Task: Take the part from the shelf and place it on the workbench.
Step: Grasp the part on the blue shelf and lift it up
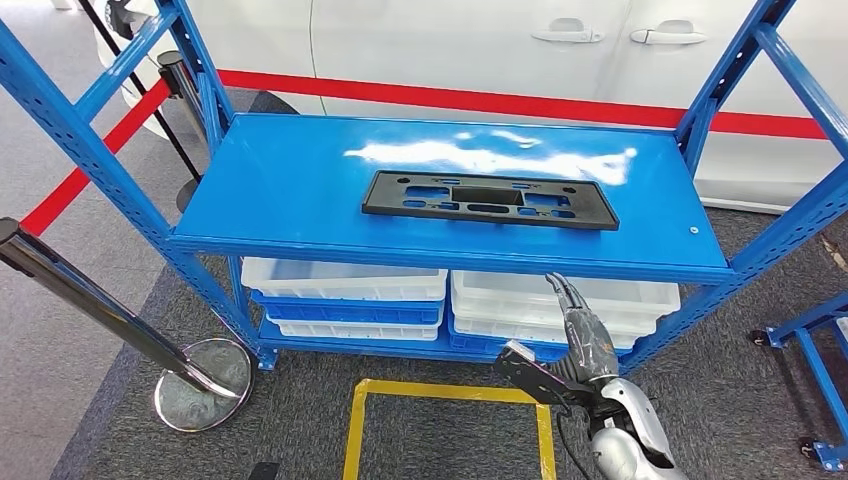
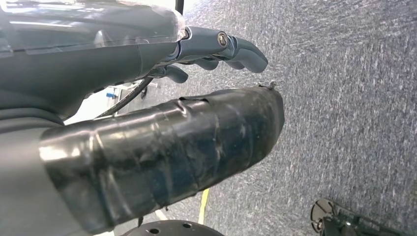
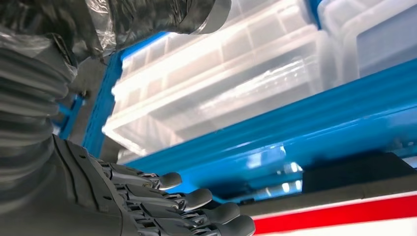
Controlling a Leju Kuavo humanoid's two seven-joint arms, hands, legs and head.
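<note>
Here the flat black plastic part (image 1: 489,198) lies mid-frame on the blue metal shelf (image 1: 280,190). My right hand (image 1: 578,340), lower right, is released, grasping nothing; my left hand (image 2: 216,49) likewise.

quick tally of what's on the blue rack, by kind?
Black plastic part on the top shelf: 1
Clear bins on the lower level: 2 stacks, left and right; bins per stack too hard to tell
Total: 1 part, 2 bin stacks
</note>
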